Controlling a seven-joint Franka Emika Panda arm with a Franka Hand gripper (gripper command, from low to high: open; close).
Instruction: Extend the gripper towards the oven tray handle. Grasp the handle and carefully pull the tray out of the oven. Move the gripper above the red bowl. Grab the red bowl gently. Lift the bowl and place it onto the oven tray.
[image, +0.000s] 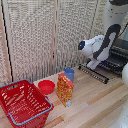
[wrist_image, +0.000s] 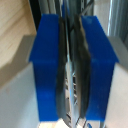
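- Exterior view: the big white robot arm (image: 100, 45) comes in from the upper right of the frame and bends down to the boxy black toaster oven (image: 117, 57) at the right edge.
- The oven's drop-down door (image: 92, 73) lies open and flat, with its long bar toward the middle of the frame.
- The pincer (image: 94, 64) is low, at the mouth of the oven, just above the open door. It is too small here to see its fingers well.
- Wrist view: two blue finger pads (wrist_image: 47, 70) stand very close together, with thin dark metal between them. I think this is the thin dark front bar of the wire rack tray (wrist_image: 74, 75), so the pincer looks closed on it, but the picture is blurry.
- The tray itself mostly hides inside the oven, so it is not pulled out yet.
- The small round red bowl (image: 46, 86) sits on the wooden surface (image: 95, 102), left of middle in the frame, well apart from the pincer.
- The tray bar runs across the oven front, so my guess is the pull must go straight out, toward the lower left of the frame.
- A big red mesh basket (image: 22, 102), a blue cup (image: 69, 73) and an orange box (image: 65, 89) stand near the bowl.
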